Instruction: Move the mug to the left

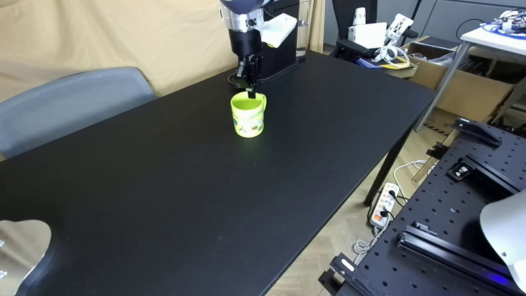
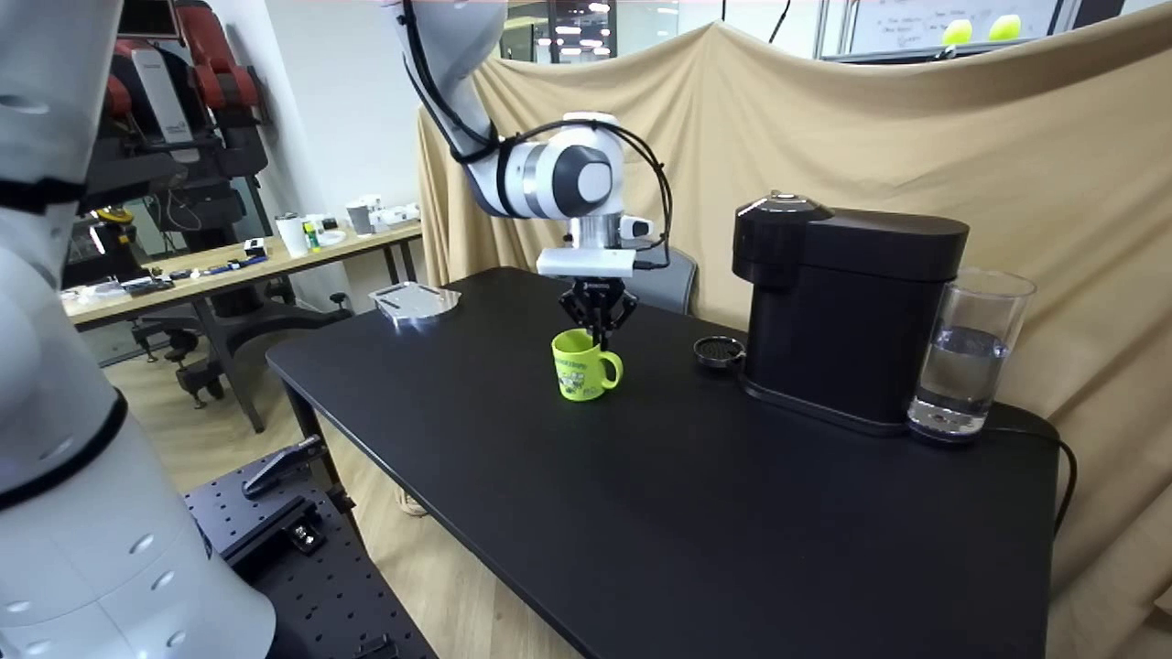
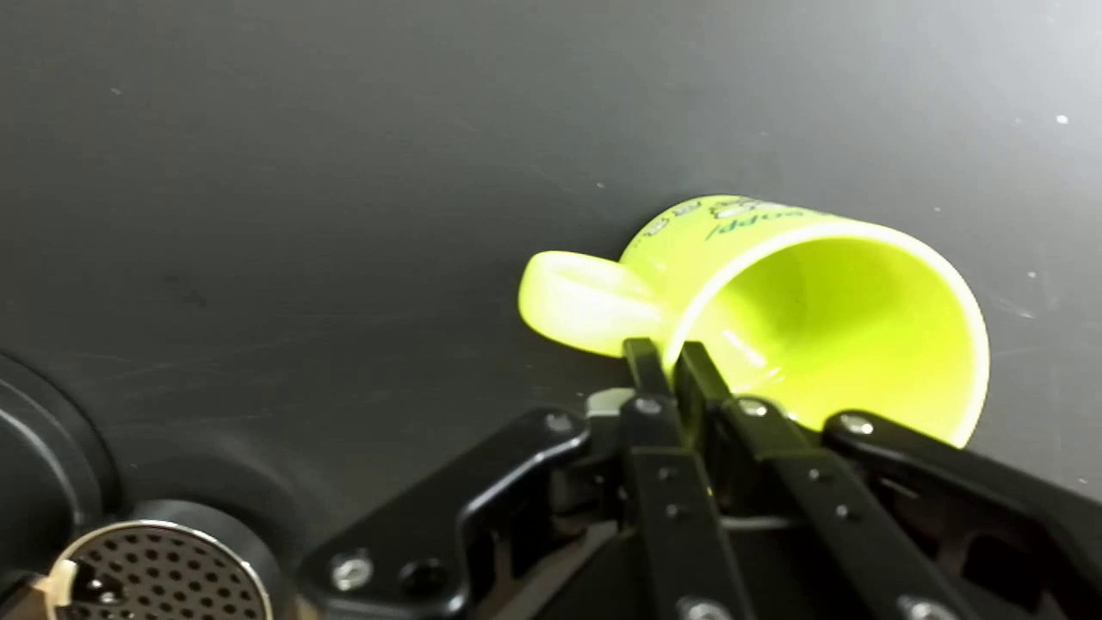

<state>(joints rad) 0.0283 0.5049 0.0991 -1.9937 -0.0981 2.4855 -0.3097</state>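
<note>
The lime-green mug [image 1: 248, 123] is upright at the black table [image 1: 164, 205] in both exterior views [image 2: 579, 377]. I cannot tell whether its base touches the surface. In the wrist view the mug [image 3: 826, 301] shows its open mouth and its handle, which points left. My gripper [image 1: 251, 94] comes down from above at the handle side of the rim, also seen in an exterior view [image 2: 600, 339]. In the wrist view the gripper [image 3: 667, 351] is nearly closed, one finger inside the mug and one outside, pinching the wall beside the handle.
A black coffee machine [image 2: 851, 320] and a tall glass of water [image 2: 961, 375] stand at one end of the table. A small round perforated tray [image 2: 719, 351] lies near the machine, also in the wrist view [image 3: 164, 573]. A silver plate [image 2: 417, 300] lies at the opposite end.
</note>
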